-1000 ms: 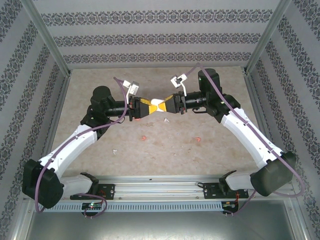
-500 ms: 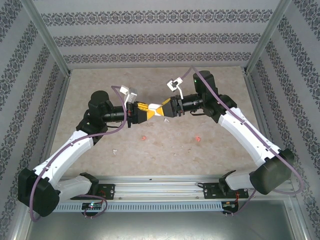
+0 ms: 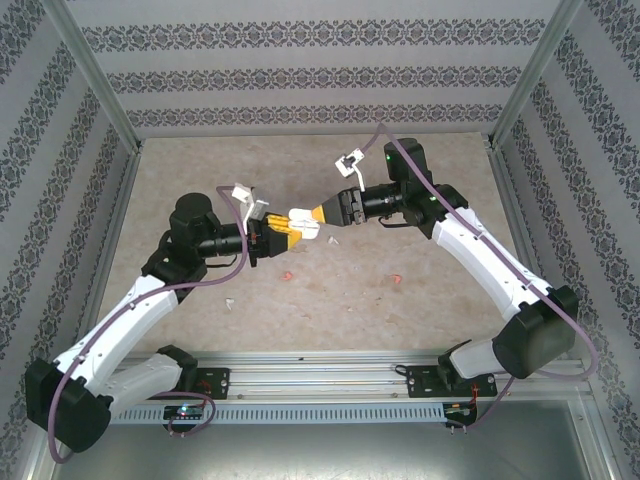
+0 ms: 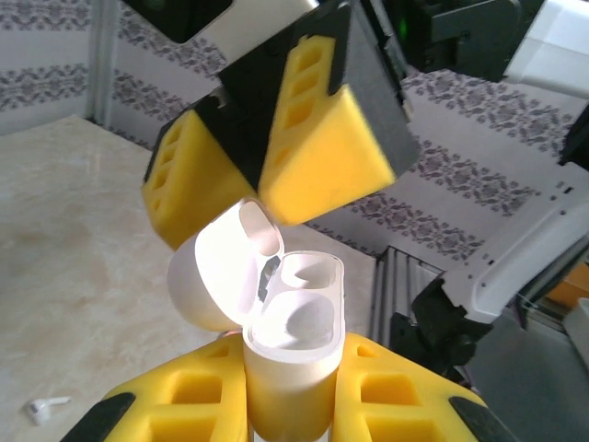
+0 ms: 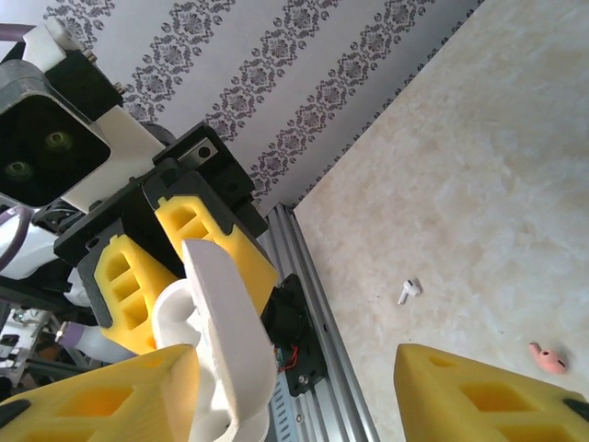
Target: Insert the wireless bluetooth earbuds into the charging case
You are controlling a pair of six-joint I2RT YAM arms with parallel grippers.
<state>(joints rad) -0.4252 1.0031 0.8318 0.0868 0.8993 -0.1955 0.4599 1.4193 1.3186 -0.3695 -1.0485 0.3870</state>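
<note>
My left gripper [image 3: 287, 231] is shut on the body of a white charging case [image 3: 304, 222], held off the table in mid-scene. In the left wrist view the case [image 4: 290, 368] stands upright between my yellow fingers with its lid [image 4: 216, 276] flipped open and both wells empty. My right gripper [image 3: 319, 213] faces it from the right, open; its yellow fingers [image 4: 313, 166] hover just beside the lid. From the right wrist, the lid [image 5: 230, 341] lies beside one finger, ungripped. On the table are two white earbuds [image 5: 409, 291] and two coral earbuds [image 3: 287, 273] [image 3: 397, 279].
One white earbud [image 3: 229, 302] lies toward the front left of the beige table [image 3: 450, 170]. An aluminium rail [image 3: 320, 375] carrying the arm bases runs along the near edge. Patterned walls and metal posts [image 3: 95, 75] enclose the other three sides.
My right gripper's jaws have spread apart and let go at the case. My left gripper has drawn back to the left and a little nearer with the case, whose lid now stands open.
</note>
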